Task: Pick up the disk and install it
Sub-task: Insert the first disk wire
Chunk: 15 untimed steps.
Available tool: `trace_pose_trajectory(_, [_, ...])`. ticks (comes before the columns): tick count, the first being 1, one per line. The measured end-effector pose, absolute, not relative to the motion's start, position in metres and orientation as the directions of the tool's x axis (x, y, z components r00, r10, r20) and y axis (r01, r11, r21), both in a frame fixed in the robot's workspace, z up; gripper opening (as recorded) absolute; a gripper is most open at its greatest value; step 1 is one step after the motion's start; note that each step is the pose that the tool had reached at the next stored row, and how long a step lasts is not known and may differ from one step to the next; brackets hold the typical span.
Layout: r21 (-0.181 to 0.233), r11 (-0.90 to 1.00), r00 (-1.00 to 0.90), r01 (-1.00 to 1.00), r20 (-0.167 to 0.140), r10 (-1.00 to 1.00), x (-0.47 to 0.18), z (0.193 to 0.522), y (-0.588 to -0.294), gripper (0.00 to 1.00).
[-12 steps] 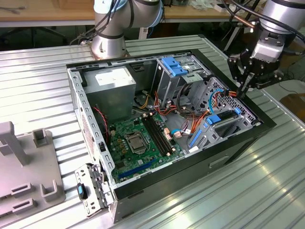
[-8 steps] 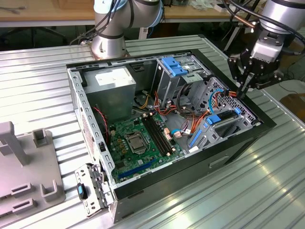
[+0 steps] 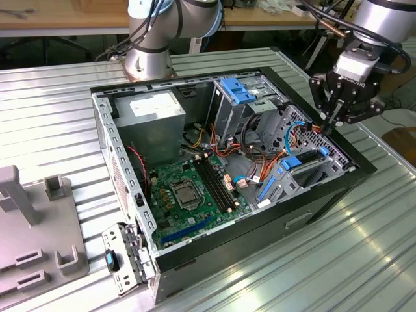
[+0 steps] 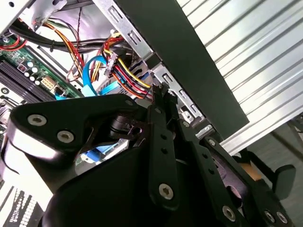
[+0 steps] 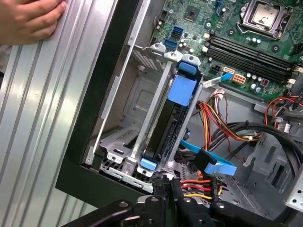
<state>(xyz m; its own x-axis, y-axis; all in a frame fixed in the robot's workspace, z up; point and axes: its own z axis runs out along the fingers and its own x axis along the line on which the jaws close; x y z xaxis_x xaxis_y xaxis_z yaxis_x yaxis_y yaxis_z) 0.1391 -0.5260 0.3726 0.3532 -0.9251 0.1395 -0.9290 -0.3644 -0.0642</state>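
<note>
Silver ribbed metal forms the table (image 3: 52,104), which carries the open black computer case (image 3: 260,224) lying on its side with the interior facing up. Bare table surface borders the case rim on the exterior view's right. A grey moulded fixture (image 3: 39,227) sits at the exterior view's left, well apart from the case.

Inside the case, the green motherboard (image 3: 195,188) covers the floor. The grey power supply box (image 3: 153,117) occupies the far corner.

The metal drive cage (image 5: 137,90) runs just inside the case wall, between that wall and the motherboard. The cage is open at the top.

The disk (image 5: 165,127) is seated in this cage, standing on edge between the cage walls. Its long axis lies parallel to the adjacent case wall. The blue carrier tab (image 5: 182,90) is at the end farther from the gripper.

The gripper (image 5: 164,182) hangs above the cage end near the case corner. Its fingertips are slightly apart and pinch a power cable connector. Red, yellow and orange wires (image 5: 208,113) and a flat blue cable (image 5: 208,163) crowd the space beside the fingertips.

In the first wrist view, a person's hand (image 5: 28,19) rests on the table outside the case.
</note>
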Motion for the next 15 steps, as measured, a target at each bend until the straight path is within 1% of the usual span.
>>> trace_pose_trajectory(4, [-0.064,-0.33,0.319,-0.942,0.139,-0.937,0.1354,0.3716,-0.526,0.17])
trace_pose_trajectory(13, [-0.064,-0.128,0.118,-0.99,0.14,-0.983,0.1352,0.3688,-0.526,0.17])
trace_pose_trajectory(15, [-0.064,-0.112,0.102,-0.992,0.139,-0.985,0.1336,0.3683,-0.526,0.17])
